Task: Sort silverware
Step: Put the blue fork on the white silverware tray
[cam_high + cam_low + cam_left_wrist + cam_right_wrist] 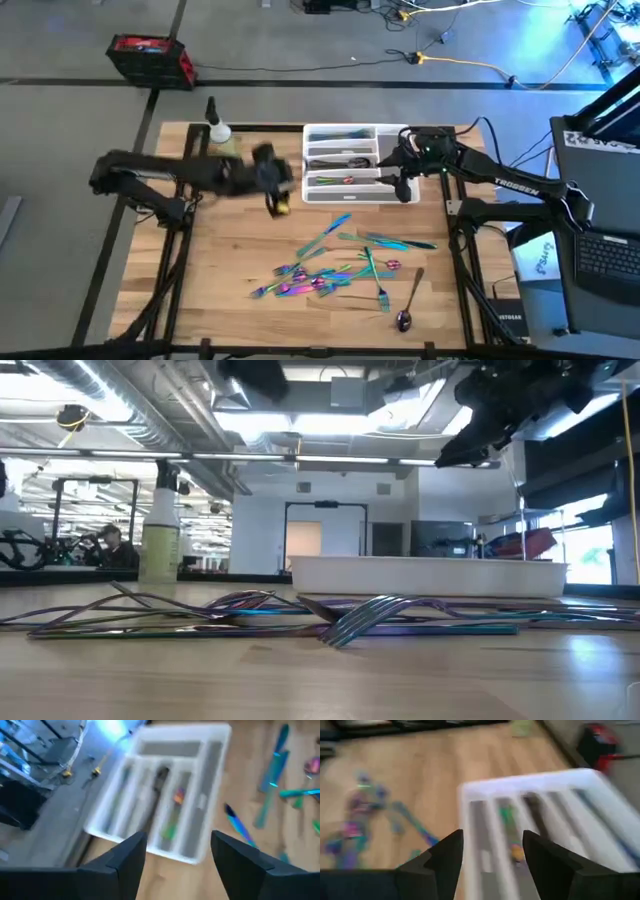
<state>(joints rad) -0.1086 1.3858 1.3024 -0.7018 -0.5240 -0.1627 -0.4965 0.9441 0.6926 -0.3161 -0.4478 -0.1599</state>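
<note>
So both of our arms are up by the tray (312, 131) right now and both come up empty. The left end effector (277, 195) hangs just off the tray's left end, fingers spread with nothing between them. The right end effector (402, 187) sits at the tray's right end, also spread and empty.

The silverware (335, 265) pile is on the desk on the near side of both — toward the front edge, well apart from either end effector. It lies roughly between the two, so neither arm looks clearly closer. Most pieces run long-axis diagonal or crosswise, tangled over each other, and a darker spoon (409, 306) lies off on the right-arm side.

Looks-wise: slim, flat, shiny teal-purple-pink pieces — we'd guess slippery and hard to single out, with a few already in the tray's slots
</note>
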